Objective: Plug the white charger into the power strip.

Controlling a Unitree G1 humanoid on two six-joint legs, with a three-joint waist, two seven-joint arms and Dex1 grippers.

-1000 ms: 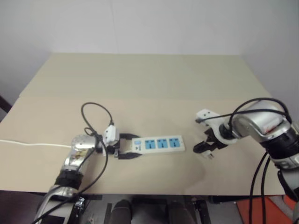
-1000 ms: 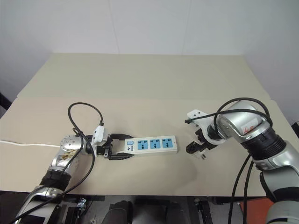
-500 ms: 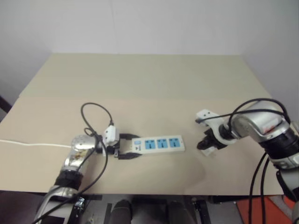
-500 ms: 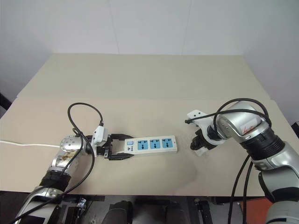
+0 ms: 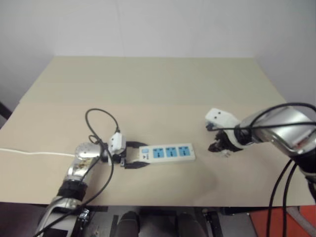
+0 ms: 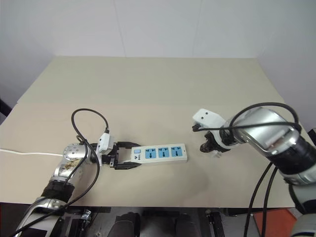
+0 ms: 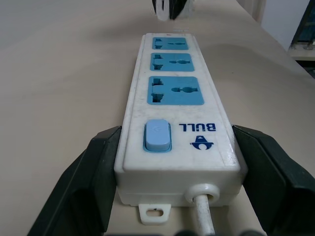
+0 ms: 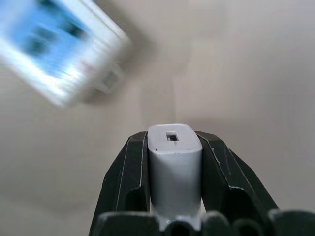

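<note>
White charger [image 8: 174, 167] clamped in right end effector [image 8: 174, 147] above table [image 5: 158, 89].

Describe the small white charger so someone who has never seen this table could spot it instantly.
Start at the beige table, then the long white power strip with three blue sockets. Off its free end, the right gripper pinches a small white cube-shaped charger: it is plain white, with one small dark USB port and no cord.
</note>
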